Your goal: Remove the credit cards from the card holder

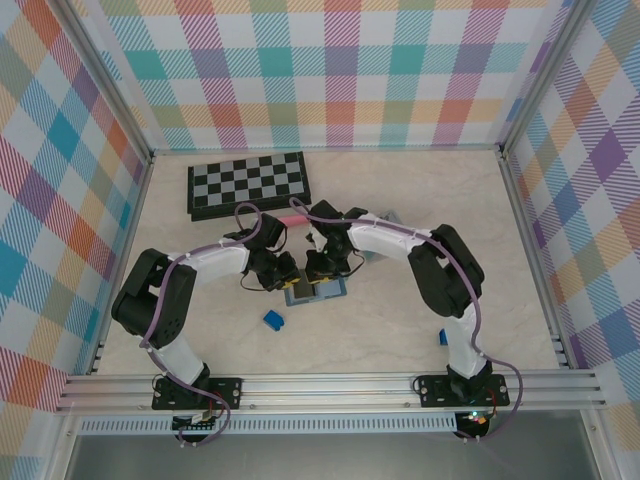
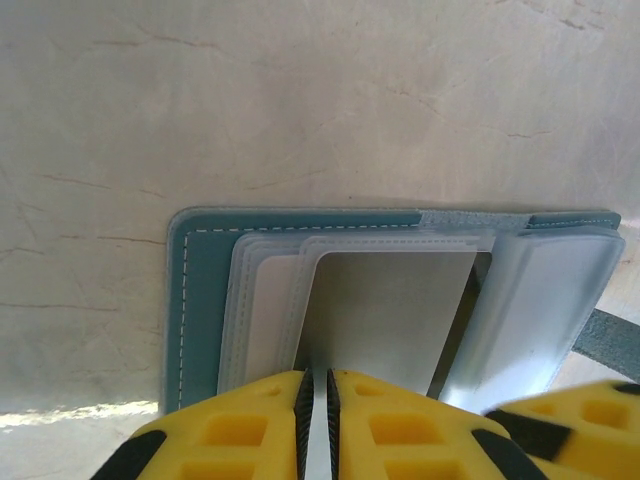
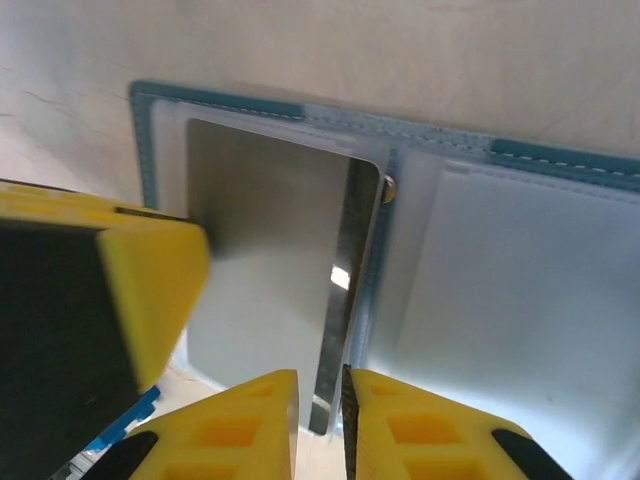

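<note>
left jaws are part open over a silver card point(image 2: 390, 310) in the card holder point(image 2: 200, 300). right jaws are part open over a silvery edge point(image 3: 345, 290). none is out.

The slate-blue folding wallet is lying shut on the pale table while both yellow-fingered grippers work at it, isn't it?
Not shut. The slate-blue folding wallet lies open on the pale table, clear pockets and a silver card showing in the left wrist view. The left gripper and right gripper do work at it.
</note>
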`<state>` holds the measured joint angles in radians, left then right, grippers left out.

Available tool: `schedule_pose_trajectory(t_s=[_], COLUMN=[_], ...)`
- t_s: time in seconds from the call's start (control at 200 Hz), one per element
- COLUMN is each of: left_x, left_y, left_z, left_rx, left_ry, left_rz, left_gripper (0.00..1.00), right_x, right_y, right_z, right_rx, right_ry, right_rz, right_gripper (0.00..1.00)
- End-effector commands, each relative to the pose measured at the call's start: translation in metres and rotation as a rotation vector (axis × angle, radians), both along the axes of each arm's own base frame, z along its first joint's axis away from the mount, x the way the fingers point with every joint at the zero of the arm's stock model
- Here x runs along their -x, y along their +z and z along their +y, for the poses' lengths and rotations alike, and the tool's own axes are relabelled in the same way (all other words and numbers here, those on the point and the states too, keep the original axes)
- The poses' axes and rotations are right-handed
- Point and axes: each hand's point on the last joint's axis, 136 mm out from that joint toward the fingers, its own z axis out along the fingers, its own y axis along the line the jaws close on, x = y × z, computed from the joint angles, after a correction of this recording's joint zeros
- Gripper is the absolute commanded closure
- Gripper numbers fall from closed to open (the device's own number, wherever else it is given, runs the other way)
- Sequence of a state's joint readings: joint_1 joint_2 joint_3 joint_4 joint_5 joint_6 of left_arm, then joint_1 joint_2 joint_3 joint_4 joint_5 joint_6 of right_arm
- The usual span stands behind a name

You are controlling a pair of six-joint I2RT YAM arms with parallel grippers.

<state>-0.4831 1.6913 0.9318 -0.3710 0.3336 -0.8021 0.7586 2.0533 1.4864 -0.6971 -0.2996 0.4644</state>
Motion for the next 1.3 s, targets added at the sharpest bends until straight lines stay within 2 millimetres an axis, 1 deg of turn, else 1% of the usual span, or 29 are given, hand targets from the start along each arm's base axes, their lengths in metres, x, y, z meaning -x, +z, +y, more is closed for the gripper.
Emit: schedule_pose_trajectory(t_s=[0.0,0.095,0.255,0.445,0.735,0.98,1.13,1.295], left_x=[0.023,0.024,0.024,0.025,0.030,0.029,0.029,0.026], left_y=[-0.016,-0.016,-0.016,-0.018,-0.022,-0.021,-0.020,-0.016], left_z=[0.017,0.018,0.019,0.019,0.019,0.019,0.018,0.016], left_rx=[-0.092,-0.095,-0.100,-0.097,-0.086,-0.084,-0.081,-0.080], left_ry=[-0.012,-0.012,-0.009,-0.010,-0.003,-0.001,-0.003,-0.014], left_rz=[0.068,0.068,0.068,0.070,0.084,0.080,0.081,0.072], left_gripper=[0.84,0.84,0.84,0.86,0.88,0.88,0.88,0.88], right_x=[-0.002,-0.003,0.000,0.000,-0.002,-0.003,-0.003,-0.004], right_y=[0.001,-0.006,-0.013,-0.009,-0.013,-0.013,-0.012,-0.010], right_z=[0.003,0.000,0.001,0.007,0.011,0.012,0.015,0.016], right_rx=[-0.026,-0.001,0.000,-0.039,-0.043,-0.045,-0.065,-0.065], right_ry=[-0.013,-0.018,-0.008,0.008,0.017,0.022,0.028,0.024], right_rz=[0.036,0.047,0.069,0.089,0.109,0.108,0.115,0.107], right_gripper=[0.80,0.80,0.80,0.80,0.79,0.81,0.85,0.94])
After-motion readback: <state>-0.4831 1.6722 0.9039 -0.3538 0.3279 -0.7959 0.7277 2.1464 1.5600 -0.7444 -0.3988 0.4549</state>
